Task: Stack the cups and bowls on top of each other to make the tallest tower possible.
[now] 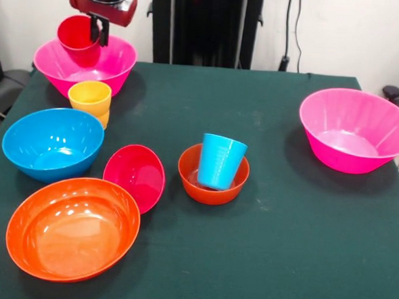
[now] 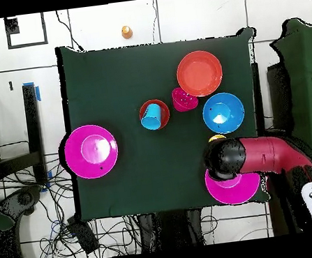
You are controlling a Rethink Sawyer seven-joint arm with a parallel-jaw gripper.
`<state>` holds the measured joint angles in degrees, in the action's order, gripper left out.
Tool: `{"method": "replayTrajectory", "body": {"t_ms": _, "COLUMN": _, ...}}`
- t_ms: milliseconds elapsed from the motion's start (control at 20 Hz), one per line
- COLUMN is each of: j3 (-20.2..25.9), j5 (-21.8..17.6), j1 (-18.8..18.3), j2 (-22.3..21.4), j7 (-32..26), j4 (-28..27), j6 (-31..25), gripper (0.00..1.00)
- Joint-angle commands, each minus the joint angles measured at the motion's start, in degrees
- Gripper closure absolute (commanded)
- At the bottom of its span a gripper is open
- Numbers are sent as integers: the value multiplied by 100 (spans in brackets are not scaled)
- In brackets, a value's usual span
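My gripper (image 1: 98, 35) is shut on the right rim of the red cup (image 1: 76, 37) and holds it in the mouth of the far-left pink bowl (image 1: 116, 66). In the overhead view the arm's head (image 2: 224, 160) hides the gripper and the cup, above that pink bowl (image 2: 233, 190). A yellow cup (image 1: 90, 95) sits nested on another yellow cup (image 1: 104, 120) just in front of the bowl. The blue cup (image 1: 220, 161) leans inside the small orange bowl (image 1: 207, 190) at mid-table. The blue bowl (image 1: 51, 144), the tilted crimson bowl (image 1: 138, 177) and the wide orange bowl (image 1: 73, 228) stand at the left front.
A second pink bowl (image 1: 356, 130) stands alone at the right side of the green table (image 1: 281, 249). In the overhead view it is the pink bowl (image 2: 90, 151) at the left. A small orange object (image 2: 126, 31) lies on the floor beyond the table.
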<state>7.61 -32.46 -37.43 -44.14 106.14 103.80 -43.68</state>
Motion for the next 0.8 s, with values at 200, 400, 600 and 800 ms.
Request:
{"method": "replayTrajectory", "body": {"t_ms": 200, "j3": 758, "j5": -577, "j1": 44, "j2": 326, "j7": -1076, "j4": 273, "j6": 435, "gripper": 100}}
{"method": "replayTrajectory", "body": {"t_ms": 400, "j3": 874, "j5": -656, "j1": 138, "j2": 3, "j7": -1541, "j4": -140, "j6": -218, "gripper": 100}}
{"method": "replayTrajectory", "body": {"t_ms": 600, "j3": 984, "j5": -726, "j1": 201, "j2": -144, "j7": -1879, "j4": -490, "j6": -731, "gripper": 100}}
{"method": "replayTrajectory", "body": {"t_ms": 800, "j3": 1113, "j5": -756, "j1": 151, "j2": -44, "j7": -1808, "j4": -553, "j6": -679, "gripper": 100}}
